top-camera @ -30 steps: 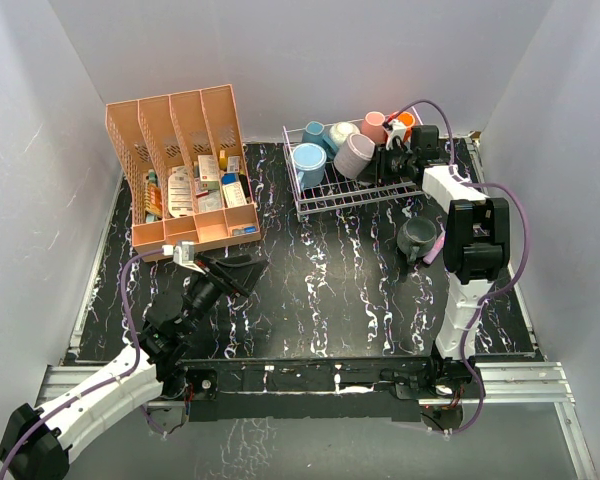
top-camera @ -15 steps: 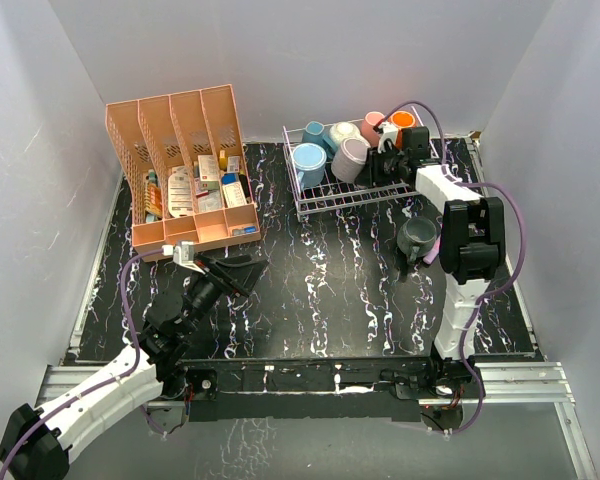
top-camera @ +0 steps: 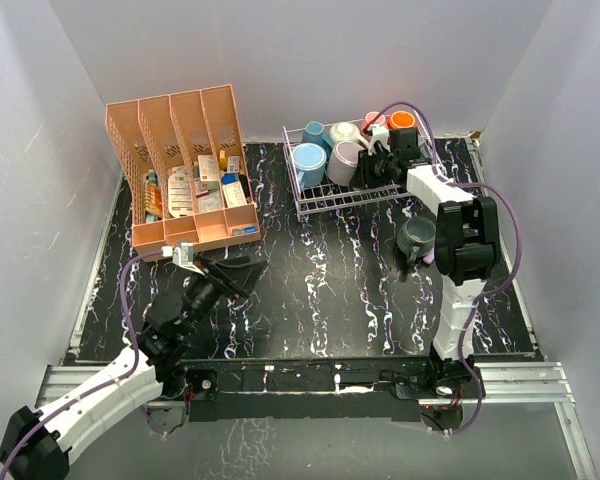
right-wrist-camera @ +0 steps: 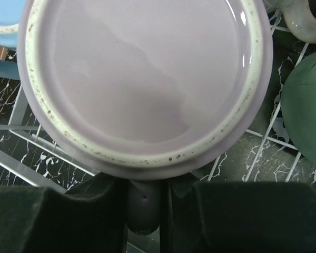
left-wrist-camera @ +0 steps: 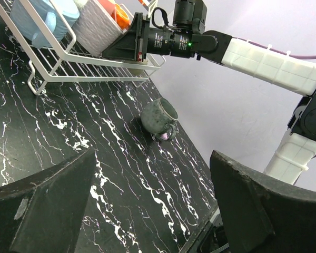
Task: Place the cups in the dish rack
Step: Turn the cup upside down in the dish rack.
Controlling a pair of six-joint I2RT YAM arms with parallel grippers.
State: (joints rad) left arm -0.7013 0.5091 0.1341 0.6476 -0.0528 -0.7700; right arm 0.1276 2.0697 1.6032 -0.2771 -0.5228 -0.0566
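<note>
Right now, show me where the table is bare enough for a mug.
Bare patch: the table's middle, bordered by the pink organizer, the dish rack, the grey mug and the left gripper. The rack's front row holds the light blue and lilac mugs. Crowded: the rack, packed with mugs, where the right gripper grips the lilac mug's handle.

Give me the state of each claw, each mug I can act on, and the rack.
Left claw: open, empty, above the table.
Right claw: shut on the handle of the lilac mug.
Lilac mug: gripped, on its side in the dish rack.
Dark grey mug: on the table, outside the rack.
Light blue mug: in the rack.
Dish rack: partly loaded.
</note>
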